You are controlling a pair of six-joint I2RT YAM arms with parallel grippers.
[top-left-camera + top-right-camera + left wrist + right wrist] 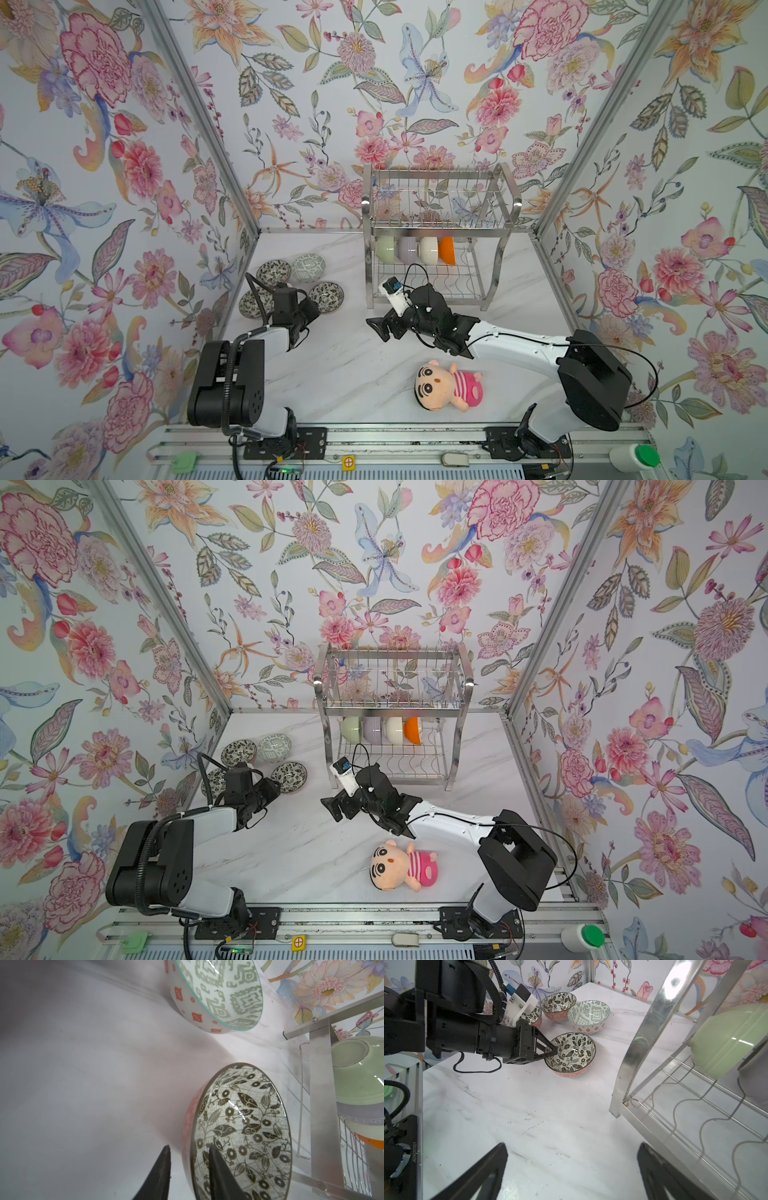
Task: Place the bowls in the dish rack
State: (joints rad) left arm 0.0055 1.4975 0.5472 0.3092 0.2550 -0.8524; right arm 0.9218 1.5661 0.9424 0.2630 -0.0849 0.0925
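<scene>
Leaf-patterned bowl, rim between left jaws, bowl visible in wrist views and from above

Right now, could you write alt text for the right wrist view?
The left gripper straddles the rim of a leaf-patterned bowl on a table, three more patterned bowls beyond it. A dish rack holding a green bowl stands nearby; the right gripper, open, frames the foreground.
</scene>
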